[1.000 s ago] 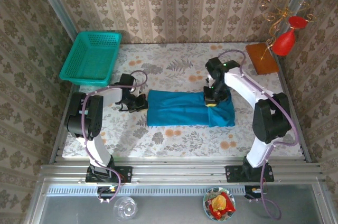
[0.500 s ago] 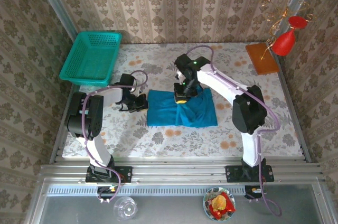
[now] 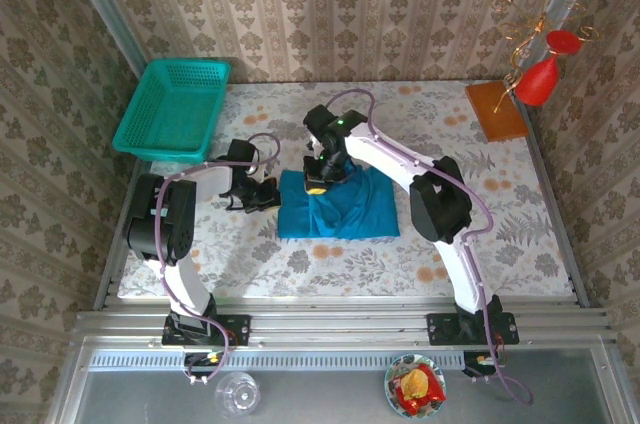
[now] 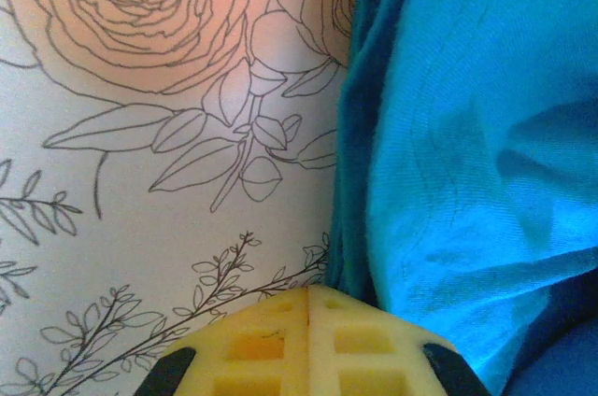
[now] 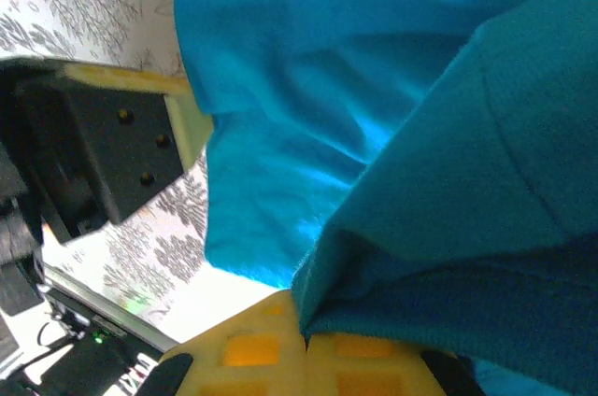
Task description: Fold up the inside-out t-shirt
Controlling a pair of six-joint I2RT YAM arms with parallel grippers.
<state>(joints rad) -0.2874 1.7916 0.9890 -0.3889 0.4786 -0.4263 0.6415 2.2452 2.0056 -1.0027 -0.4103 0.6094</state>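
At the near edge, a clear glass cup (image 3: 236,392) and a small bowl holding red and yellow items (image 3: 416,384) sit below the silver metal rail (image 3: 340,329) that carries both arm bases. Beyond it lies the floral-printed white tabletop (image 3: 330,264). The blue-teal soft-cloth t-shirt (image 3: 350,212) lies at mid-table, slightly left of centre, as a compact rectangle with its right-hand portion lifted over the rest. The right gripper (image 3: 318,184) is over the shirt's upper-left area; in the right wrist view its yellow pads (image 5: 280,349) are pressed together on a fold of the cloth (image 5: 392,265) – a firm pinch. The left gripper (image 3: 266,194) rests low on the tabletop at the shirt's left edge; in the left wrist view its pads (image 4: 271,340) meet with no gap, the shirt's edge (image 4: 360,162) touching the tip – whether cloth is pinched cannot be told. Farther back stand a rigid teal plastic mesh basket (image 3: 172,109) at far left, a flat brown rectangular board (image 3: 495,109) at far right, and a red vase-shaped ornament (image 3: 540,79) beside it.
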